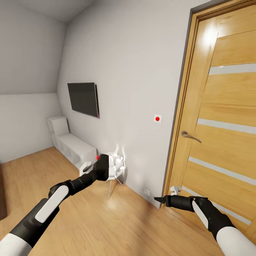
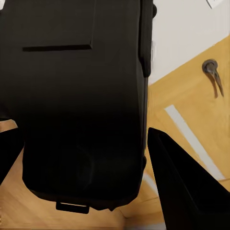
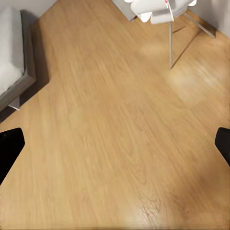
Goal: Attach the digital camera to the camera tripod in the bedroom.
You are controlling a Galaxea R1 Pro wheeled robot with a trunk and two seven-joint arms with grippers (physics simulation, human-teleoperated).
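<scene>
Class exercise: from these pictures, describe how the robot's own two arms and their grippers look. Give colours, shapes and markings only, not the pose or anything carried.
Both arms are mostly black, jointed tubes with smooth white shell panels on the forearm and white upper sections. The left arm ends in a chunky black wrist. The right arm narrows to a slim black right gripper with pointed tips. Its fingers are plain, matte black wedges. No cables or markings are visible.

Bright even light; glare patch on door [image 1: 209,35]; soft sheen on floor [image 3: 120,143]; wide-angle stretch at head view edges
</scene>
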